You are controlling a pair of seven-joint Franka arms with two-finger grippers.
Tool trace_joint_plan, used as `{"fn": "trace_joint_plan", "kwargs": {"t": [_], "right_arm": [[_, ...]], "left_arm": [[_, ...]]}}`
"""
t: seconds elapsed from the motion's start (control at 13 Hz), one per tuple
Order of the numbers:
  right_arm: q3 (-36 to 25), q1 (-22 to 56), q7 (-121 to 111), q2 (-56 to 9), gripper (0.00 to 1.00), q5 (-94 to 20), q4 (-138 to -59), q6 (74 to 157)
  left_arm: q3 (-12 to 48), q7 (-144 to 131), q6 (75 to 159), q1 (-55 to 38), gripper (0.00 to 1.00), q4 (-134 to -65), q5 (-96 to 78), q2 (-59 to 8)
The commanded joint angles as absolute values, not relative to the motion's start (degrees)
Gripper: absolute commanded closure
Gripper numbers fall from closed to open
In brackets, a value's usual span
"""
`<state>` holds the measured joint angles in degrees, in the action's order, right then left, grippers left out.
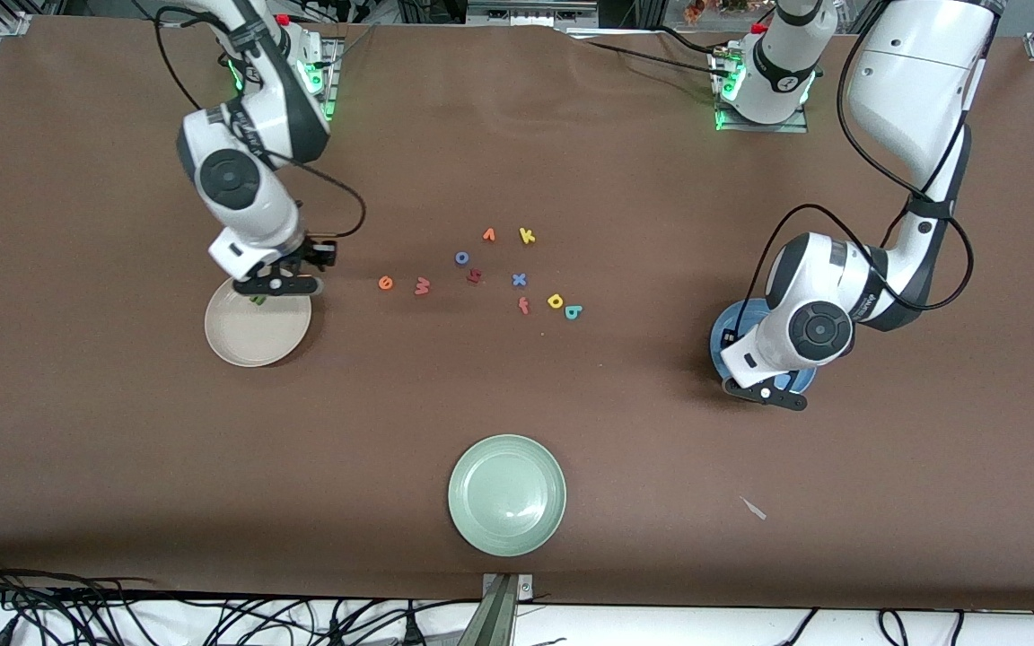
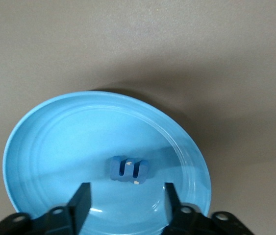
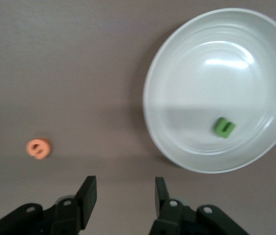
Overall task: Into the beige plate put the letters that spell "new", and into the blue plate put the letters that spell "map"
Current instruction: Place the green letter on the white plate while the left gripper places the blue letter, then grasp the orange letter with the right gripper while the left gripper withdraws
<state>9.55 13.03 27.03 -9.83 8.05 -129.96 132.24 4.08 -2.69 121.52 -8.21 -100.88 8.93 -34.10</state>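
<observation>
Over the 2 plates, 1 letter is down in each and both hands stand empty.

The right gripper (image 3: pixel 125 196) hangs at the rim of the beige plate (image 1: pixel 234 345), jaws parted, green n (image 3: pixel 224 127) lying inside. Its likely next pick, I'd say, is the orange e (image 1: pixel 385 283), just beside the plate toward the table's middle, salmon w (image 1: pixel 423 285) next along. The left gripper (image 2: pixel 127 200) gapes over the blue plate (image 2: pixel 39 147), blue m (image 2: pixel 129 169) resting between its fingers; yellow a (image 1: pixel 556 301) and teal p (image 1: pixel 573 312) wait nearer that arm.
</observation>
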Motion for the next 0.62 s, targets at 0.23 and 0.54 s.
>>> {"fn": "trace_joint_plan", "kwargs": {"t": [0.23,0.54], "right_arm": [[14.9,14.3,40.9,-16.2,0.44,8.0,-129.9,142.3],[14.9,16.2,44.9,-19.7,0.44,8.7,-128.8,145.6]], "left_arm": [[8.6,-4.4,118.7,-8.4,0.0,-100.6,7.3,-29.4],[11.4,-10.0,117.7,-8.5,0.0,-100.3,6.4,-28.9]]}}
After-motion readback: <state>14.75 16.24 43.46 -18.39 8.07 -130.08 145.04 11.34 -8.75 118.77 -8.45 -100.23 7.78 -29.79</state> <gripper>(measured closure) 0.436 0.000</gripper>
